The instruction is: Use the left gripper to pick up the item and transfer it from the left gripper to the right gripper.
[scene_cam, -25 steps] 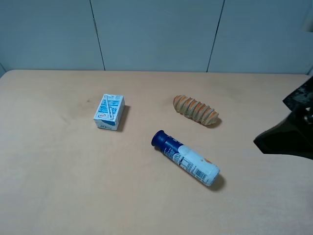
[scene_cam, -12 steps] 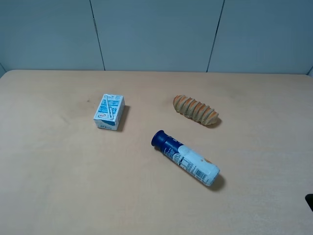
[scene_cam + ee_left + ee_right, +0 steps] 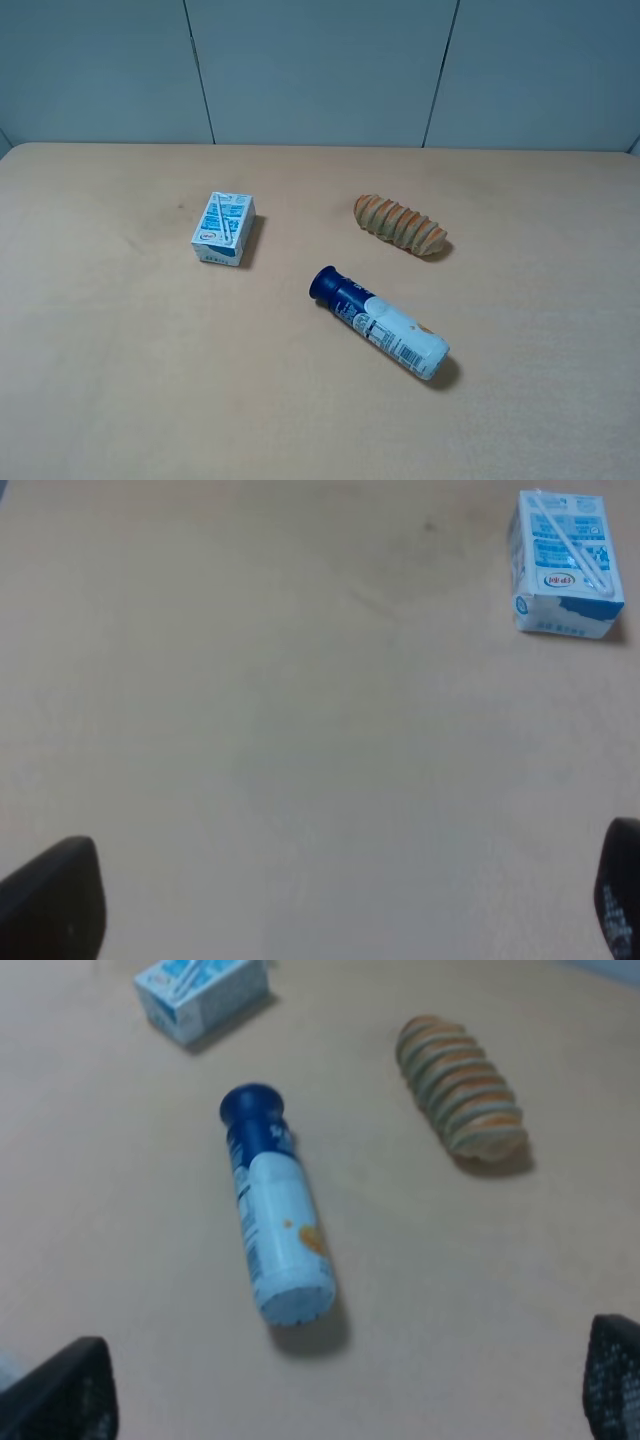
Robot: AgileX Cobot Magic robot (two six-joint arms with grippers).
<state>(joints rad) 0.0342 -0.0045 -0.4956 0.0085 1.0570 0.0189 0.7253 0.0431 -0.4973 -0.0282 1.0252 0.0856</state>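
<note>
The item, a bottle with a dark blue cap and white labelled body, lies on its side in the middle of the table, cap toward the back left. It also shows in the right wrist view. My right gripper is open and empty, well back from the bottle's white end; only its two black fingertips show. My left gripper is open and empty above bare table, and the bottle does not show in its view. Neither gripper shows in the exterior high view.
A small blue-white carton lies left of the bottle and also shows in the left wrist view. A ridged orange-brown bread roll lies behind the bottle. The tan table ends at a grey wall at the back.
The right arm, seen at the right edge a second ago, has drawn out of the exterior high view. The bottle, carton and roll have not moved.
</note>
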